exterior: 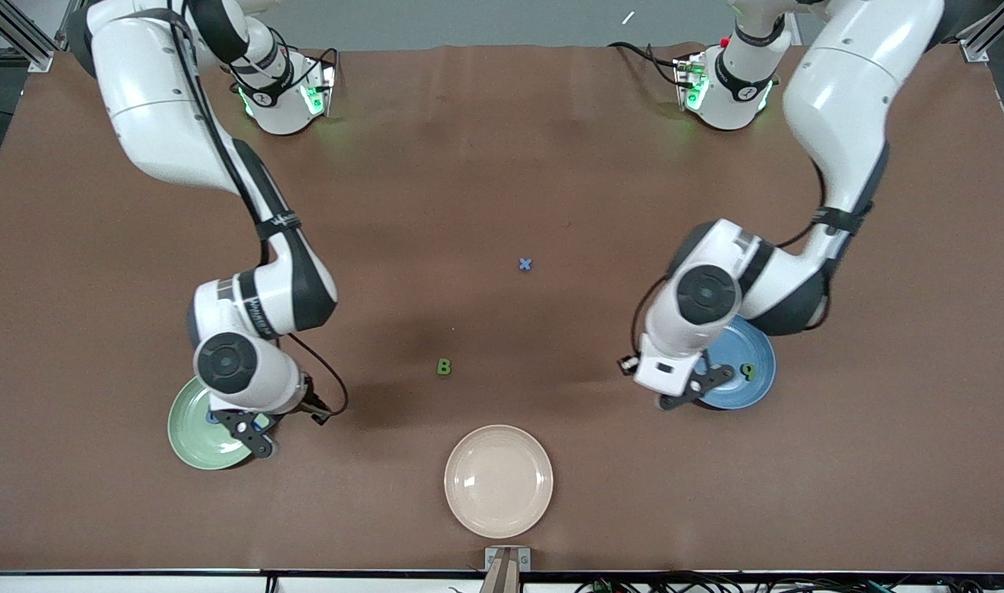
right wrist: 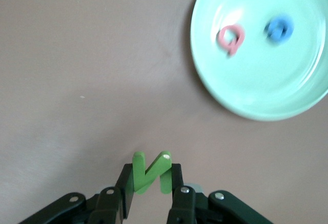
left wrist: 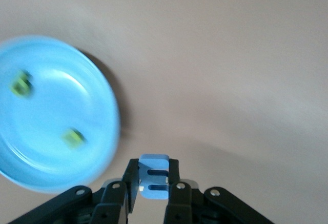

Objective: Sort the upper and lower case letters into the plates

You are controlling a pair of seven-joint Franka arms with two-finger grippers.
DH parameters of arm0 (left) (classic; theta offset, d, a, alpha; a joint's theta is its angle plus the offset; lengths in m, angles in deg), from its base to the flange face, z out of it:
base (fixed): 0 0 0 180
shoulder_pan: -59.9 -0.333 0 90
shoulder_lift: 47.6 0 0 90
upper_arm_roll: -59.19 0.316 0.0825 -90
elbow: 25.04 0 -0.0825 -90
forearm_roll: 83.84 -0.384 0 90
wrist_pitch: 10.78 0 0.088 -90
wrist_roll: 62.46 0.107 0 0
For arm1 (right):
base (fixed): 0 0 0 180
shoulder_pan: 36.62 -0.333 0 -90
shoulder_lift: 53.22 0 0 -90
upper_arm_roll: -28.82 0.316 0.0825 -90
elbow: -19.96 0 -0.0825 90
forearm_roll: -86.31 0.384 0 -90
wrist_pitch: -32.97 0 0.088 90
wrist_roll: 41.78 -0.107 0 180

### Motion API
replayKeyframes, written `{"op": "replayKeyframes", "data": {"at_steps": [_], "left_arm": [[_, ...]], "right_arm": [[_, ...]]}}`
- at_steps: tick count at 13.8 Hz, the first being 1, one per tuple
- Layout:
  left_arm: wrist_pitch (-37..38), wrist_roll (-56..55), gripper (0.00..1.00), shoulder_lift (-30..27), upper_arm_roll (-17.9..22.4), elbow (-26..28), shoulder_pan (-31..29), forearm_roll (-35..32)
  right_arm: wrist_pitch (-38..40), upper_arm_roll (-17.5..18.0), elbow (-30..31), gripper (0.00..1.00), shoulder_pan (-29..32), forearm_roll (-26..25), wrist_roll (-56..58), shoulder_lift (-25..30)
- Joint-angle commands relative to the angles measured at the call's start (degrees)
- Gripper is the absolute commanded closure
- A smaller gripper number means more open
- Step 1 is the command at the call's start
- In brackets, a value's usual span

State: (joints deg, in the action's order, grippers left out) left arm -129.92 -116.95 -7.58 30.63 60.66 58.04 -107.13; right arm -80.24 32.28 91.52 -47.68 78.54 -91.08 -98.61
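My left gripper is shut on a blue letter E. It hangs over the brown table just off the rim of the blue plate, which holds two green letters. My right gripper is shut on a green letter N, over the table beside the pale green plate. That plate holds a red letter and a blue one. On the open table lie a blue x and, nearer the front camera, a green B.
A cream-beige plate with nothing on it sits near the table's front edge, midway between the arms. The pale green plate lies toward the right arm's end, the blue plate toward the left arm's end. Both arms partly cover their plates.
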Motion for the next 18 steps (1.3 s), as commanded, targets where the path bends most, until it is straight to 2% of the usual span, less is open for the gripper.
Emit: {"op": "replayKeyframes", "data": {"at_steps": [1,3,5,6,7,8,10,11,12,13,14,18], "left_arm": [[0.31,8.83,0.98,-0.21,-0.53,2.81,-6.37,-0.71],[0.05,15.42,0.95,1.89,-0.53,3.77,-10.50,-0.71],[-0.74,17.74,0.91,4.08,-0.44,3.78,-11.84,-0.62],[-2.83,17.40,0.90,5.66,-0.36,3.69,-12.45,0.25],[-4.33,17.04,0.89,6.37,-0.36,3.95,-13.42,0.26],[-4.52,17.22,0.89,6.73,-0.36,4.39,-13.95,0.09],[-4.78,17.04,0.86,6.47,-0.36,5.36,-13.95,0.17],[-4.78,17.04,0.76,6.56,-0.36,5.36,-14.04,0.26],[-4.78,17.04,0.66,6.56,-0.36,5.45,-14.13,0.26],[-4.70,16.95,0.39,6.12,-0.44,5.97,-14.13,0.26],[-4.35,17.21,0.00,5.68,-0.79,5.98,-14.22,0.35],[-1.98,16.60,0.00,2.70,-4.38,5.54,-14.13,0.44]], "right_arm": [[3.16,1.03,1.40,0.97,4.63,0.48,13.48,2.50],[3.61,0.94,1.84,0.95,7.70,0.39,23.93,2.32],[3.26,0.85,2.01,0.92,11.04,0.39,33.17,1.71],[2.65,0.85,2.27,0.86,12.71,0.39,37.74,1.10],[0.91,0.85,2.71,0.71,13.51,0.30,39.61,0.66],[-1.29,0.76,3.59,0.43,13.69,0.21,39.80,0.30],[-3.24,0.76,4.39,0.12,13.17,0.21,39.80,0.21],[-3.42,0.76,4.39,0.02,12.56,0.30,39.63,0.21],[-3.51,0.76,4.30,0.01,11.25,0.39,38.41,0.21],[-3.51,0.76,4.12,0.01,9.76,0.30,36.40,0.21],[-3.42,0.85,4.04,0.01,8.00,0.39,32.72,0.30],[-4.73,1.03,3.86,0.01,-0.87,0.39,17.87,0.21]]}}
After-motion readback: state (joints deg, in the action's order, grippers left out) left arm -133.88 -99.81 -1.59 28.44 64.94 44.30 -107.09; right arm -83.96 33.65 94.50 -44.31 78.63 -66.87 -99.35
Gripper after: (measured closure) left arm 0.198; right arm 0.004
